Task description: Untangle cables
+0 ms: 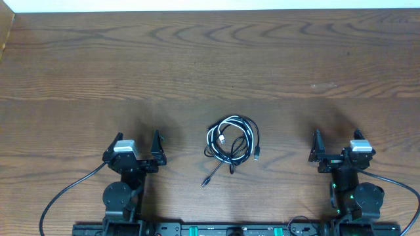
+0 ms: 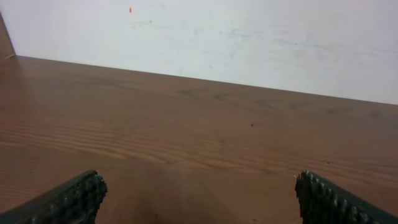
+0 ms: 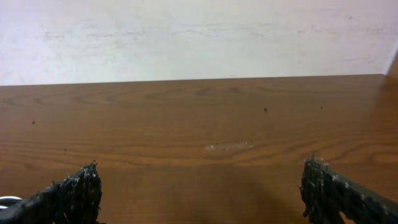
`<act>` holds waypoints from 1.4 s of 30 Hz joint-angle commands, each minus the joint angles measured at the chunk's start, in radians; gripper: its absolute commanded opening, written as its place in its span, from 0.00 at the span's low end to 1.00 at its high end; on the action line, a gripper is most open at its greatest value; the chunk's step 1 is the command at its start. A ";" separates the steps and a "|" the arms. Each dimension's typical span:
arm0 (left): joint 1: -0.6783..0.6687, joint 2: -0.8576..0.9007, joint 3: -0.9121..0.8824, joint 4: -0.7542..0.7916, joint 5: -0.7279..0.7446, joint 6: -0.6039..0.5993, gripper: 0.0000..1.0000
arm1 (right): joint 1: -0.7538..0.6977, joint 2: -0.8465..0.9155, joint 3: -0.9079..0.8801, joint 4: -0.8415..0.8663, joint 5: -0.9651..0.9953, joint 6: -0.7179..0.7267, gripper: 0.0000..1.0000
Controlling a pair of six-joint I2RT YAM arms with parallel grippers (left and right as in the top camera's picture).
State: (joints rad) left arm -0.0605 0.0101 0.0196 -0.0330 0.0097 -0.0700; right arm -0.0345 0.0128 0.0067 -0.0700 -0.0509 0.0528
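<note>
The cables (image 1: 231, 141) lie in one tangled coil on the wooden table (image 1: 210, 65), in the middle near the front: thin black cords and one white cord looped together, with a black plug end trailing to the lower left and another plug at the right. My left gripper (image 1: 138, 143) is open and empty, well to the left of the coil. My right gripper (image 1: 336, 143) is open and empty, well to the right of it. A small white bit of cable (image 3: 6, 201) shows at the left edge of the right wrist view. The left wrist view shows no cable between its fingers (image 2: 199, 196).
A pale wall (image 2: 217, 37) stands behind the table's far edge. A small pale scuff (image 3: 228, 147) marks the wood ahead of the right gripper (image 3: 199, 193). Thick black arm cables run from both arm bases at the front edge.
</note>
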 commanded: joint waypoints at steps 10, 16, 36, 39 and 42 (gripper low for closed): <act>0.003 0.002 0.114 -0.216 0.009 0.013 0.98 | -0.005 -0.008 -0.001 -0.005 0.015 0.014 0.99; 0.003 0.045 0.198 -0.289 0.009 0.013 0.98 | -0.005 -0.008 -0.001 -0.005 0.015 0.014 0.99; 0.003 0.344 0.499 -0.454 0.009 0.005 0.98 | -0.005 -0.008 -0.001 -0.005 0.015 0.014 0.99; 0.003 0.381 0.544 -0.491 0.009 0.001 0.98 | -0.005 -0.008 -0.001 -0.005 0.015 0.014 0.99; 0.003 0.418 0.593 -0.533 0.009 -0.014 0.98 | -0.005 -0.008 -0.001 -0.005 0.015 0.014 0.99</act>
State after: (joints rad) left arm -0.0605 0.3981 0.5491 -0.5438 0.0170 -0.0734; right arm -0.0353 0.0124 0.0067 -0.0696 -0.0479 0.0532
